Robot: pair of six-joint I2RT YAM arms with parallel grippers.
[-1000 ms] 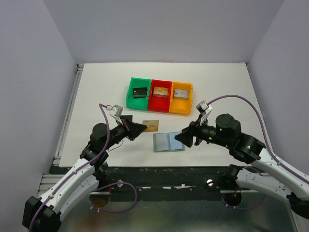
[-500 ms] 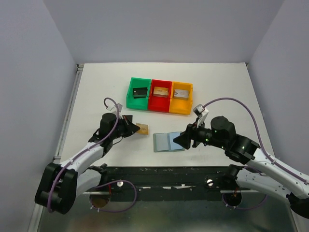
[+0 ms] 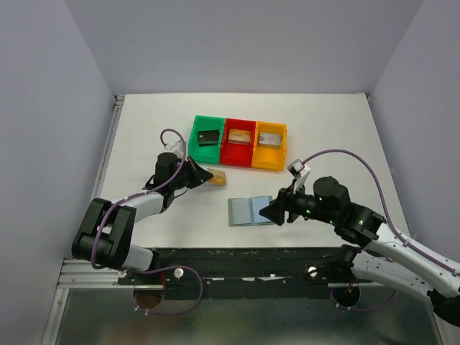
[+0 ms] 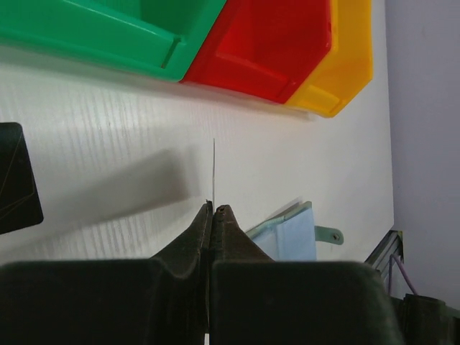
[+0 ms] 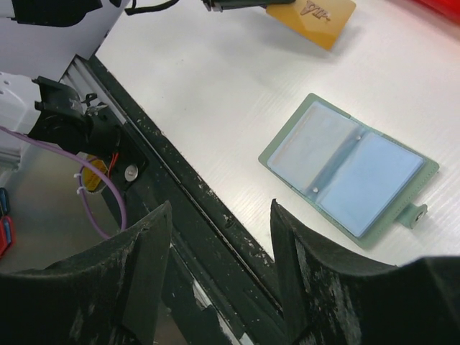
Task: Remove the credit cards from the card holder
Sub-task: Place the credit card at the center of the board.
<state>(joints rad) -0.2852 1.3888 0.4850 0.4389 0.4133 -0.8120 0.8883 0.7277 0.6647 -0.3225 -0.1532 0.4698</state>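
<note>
The card holder (image 3: 251,210) lies open and flat near the table's front edge, light blue inside; it also shows in the right wrist view (image 5: 348,172) and the left wrist view (image 4: 291,233). My left gripper (image 3: 203,175) (image 4: 213,207) is shut on a golden-tan credit card (image 3: 217,176) (image 5: 313,18), held just in front of the green bin; in the left wrist view the card (image 4: 213,169) is edge-on. My right gripper (image 3: 267,210) (image 5: 219,215) is open and empty, at the holder's right, over the front edge. A black card (image 3: 209,136) lies in the green bin, a golden-tan card in the red bin, a silvery one in the yellow bin.
Green (image 3: 195,147), red (image 3: 237,158) and yellow (image 3: 269,163) bins stand side by side at mid-table, behind the holder. The black front rail (image 5: 180,187) runs under my right gripper. A dark object (image 4: 14,180) sits at the left edge of the left wrist view.
My left gripper has carried the golden-tan card left and then back toward the green bin. My right gripper has moved slightly down.
</note>
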